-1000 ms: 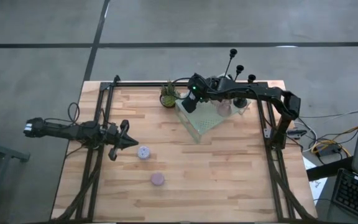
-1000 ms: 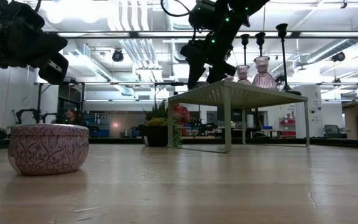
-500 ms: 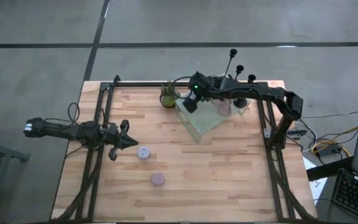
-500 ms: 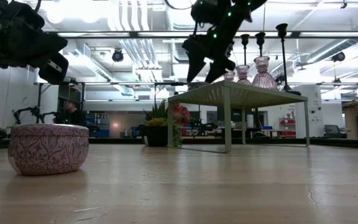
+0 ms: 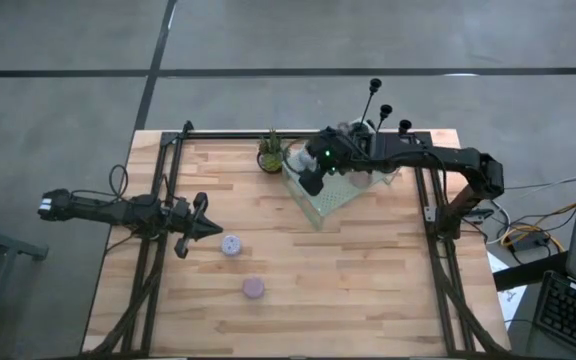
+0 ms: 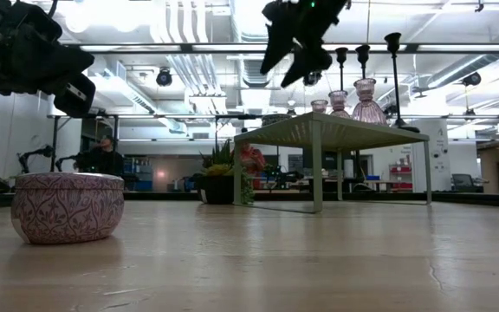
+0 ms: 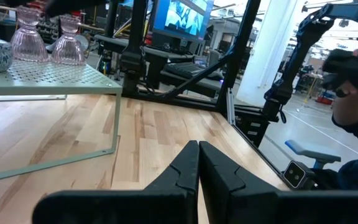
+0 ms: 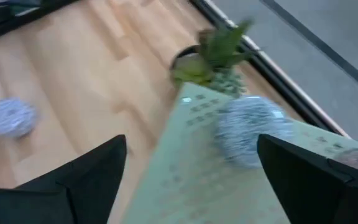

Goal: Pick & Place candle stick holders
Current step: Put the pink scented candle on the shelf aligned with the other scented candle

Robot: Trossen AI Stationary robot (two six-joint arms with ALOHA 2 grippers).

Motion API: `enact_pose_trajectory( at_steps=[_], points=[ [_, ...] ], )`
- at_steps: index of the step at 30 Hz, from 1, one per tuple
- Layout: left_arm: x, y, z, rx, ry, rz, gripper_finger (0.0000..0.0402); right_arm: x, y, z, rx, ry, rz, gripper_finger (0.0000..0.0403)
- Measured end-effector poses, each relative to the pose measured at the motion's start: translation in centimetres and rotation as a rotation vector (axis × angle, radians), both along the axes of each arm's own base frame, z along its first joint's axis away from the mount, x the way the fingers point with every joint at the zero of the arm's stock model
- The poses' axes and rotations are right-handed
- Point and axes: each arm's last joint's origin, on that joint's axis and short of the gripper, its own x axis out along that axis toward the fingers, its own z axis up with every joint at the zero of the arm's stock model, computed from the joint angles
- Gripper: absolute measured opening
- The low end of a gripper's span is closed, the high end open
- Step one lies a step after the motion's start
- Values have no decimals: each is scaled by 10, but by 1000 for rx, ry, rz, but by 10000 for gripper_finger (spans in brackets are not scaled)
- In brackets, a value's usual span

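Note:
My right gripper (image 5: 313, 180) hangs open and empty above the pale green platform (image 5: 334, 203), high over its top in the low view (image 6: 291, 42). A blue-white round holder (image 8: 247, 138) rests on the platform's corner by the plant (image 8: 213, 59). Three pinkish glass cups (image 6: 368, 100) stand on the platform, with black holders (image 5: 385, 108) behind them. A lilac round holder (image 5: 231, 244) and a pink one (image 5: 254, 288) sit on the table. My left gripper (image 5: 204, 228) is shut and empty, left of the lilac holder.
The potted plant (image 5: 271, 155) stands at the platform's far left corner. Black frame rails (image 5: 158, 200) run along the table's left, right and far sides. Bare wood (image 5: 358, 280) lies in front of the platform. A person (image 7: 353, 81) shows beyond the table.
My right gripper has risen from the platform's corner by the plant and gone a little toward the table's near and right edges, staying open. The blue-white holder it stood over now shows uncovered on the platform.

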Motion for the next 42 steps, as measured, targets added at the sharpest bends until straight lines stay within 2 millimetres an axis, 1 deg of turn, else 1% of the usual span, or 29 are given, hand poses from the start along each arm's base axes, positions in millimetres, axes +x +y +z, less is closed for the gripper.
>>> enact_pose_trajectory(
  at_steps=[4,7,10,13,18,19,25,28,32,35,37,42],
  points=[
    [0,0,0,0,0,0,14,5,32,1,-15,-1,89,307],
    [0,0,0,0,0,0,14,8,61,1,-51,6,158,262],
    [0,0,0,0,0,0,14,8,85,0,-77,7,206,208],
    [0,0,0,0,-1,0,14,7,105,-5,-65,11,244,147],
    [0,0,0,0,-1,0,14,5,138,-24,-64,1,337,38],
    [0,0,0,0,0,0,14,4,143,-28,-65,-4,353,23],
    [0,0,0,0,0,0,14,-3,172,-37,-64,-110,439,9],
    [0,0,0,0,0,0,14,-13,180,-37,-89,-153,460,8],
    [0,0,0,0,0,0,14,-33,177,-32,-143,-189,420,8],
    [0,0,0,0,-1,0,14,-48,173,-32,-143,-252,434,8],
    [0,0,0,0,-1,0,14,-59,170,-34,-139,-310,444,8],
    [0,0,0,0,-1,0,14,-90,158,-43,-196,-407,476,8]
  ],
)
